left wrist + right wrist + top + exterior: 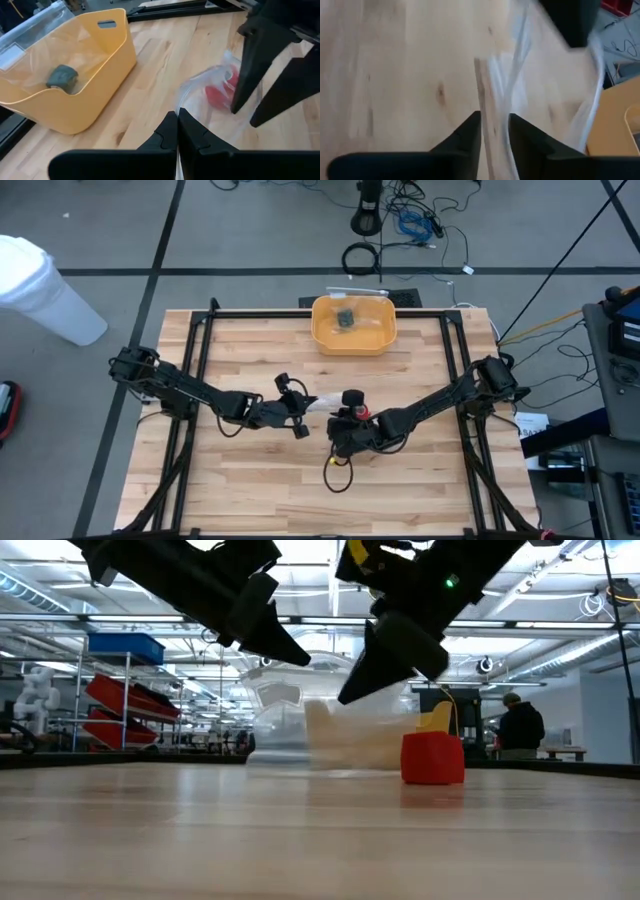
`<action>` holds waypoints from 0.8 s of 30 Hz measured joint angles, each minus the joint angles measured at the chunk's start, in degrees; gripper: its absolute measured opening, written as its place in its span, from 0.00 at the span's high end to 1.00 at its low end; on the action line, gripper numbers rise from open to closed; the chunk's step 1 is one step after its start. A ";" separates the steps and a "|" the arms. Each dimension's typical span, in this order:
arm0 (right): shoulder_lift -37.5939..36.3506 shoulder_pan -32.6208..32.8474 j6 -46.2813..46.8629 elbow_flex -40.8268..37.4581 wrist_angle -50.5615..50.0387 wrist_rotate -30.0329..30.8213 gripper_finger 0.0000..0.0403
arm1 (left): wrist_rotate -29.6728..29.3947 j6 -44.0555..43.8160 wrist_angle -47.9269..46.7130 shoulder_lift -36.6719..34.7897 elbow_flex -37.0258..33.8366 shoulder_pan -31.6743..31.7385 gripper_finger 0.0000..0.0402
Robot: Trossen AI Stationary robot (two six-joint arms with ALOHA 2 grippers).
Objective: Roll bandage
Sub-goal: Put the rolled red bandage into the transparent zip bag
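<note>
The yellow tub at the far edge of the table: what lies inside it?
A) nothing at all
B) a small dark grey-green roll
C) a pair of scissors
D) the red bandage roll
B: the left wrist view shows a small dark grey-green roll on the floor of the yellow tub, while the red bandage roll stands out on the wooden table.

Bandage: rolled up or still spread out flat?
Rolled. The low view shows the bandage as a compact red roll standing on the table, beside the clear plastic bag.
</note>
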 joint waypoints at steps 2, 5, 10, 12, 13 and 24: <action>0.00 0.64 1.84 1.60 -0.32 0.18 0.78 | -0.02 -0.02 0.15 0.00 0.00 -0.01 1.00; -0.04 2.25 3.11 4.80 -2.68 0.16 0.74 | 0.00 0.05 0.12 0.00 0.00 0.01 1.00; -0.04 4.52 4.13 9.33 -12.68 0.38 0.70 | 0.02 1.25 0.20 0.00 0.00 0.05 1.00; -0.04 5.12 6.23 10.31 -17.06 0.77 0.69 | 0.04 1.21 0.29 0.00 0.00 0.05 1.00; -0.02 5.32 7.41 10.96 -19.05 0.75 0.69 | 0.04 1.21 0.27 0.00 0.00 0.05 1.00; -0.04 6.36 32.32 14.52 -53.08 4.71 0.69 | 0.15 1.16 0.07 0.00 0.00 0.05 1.00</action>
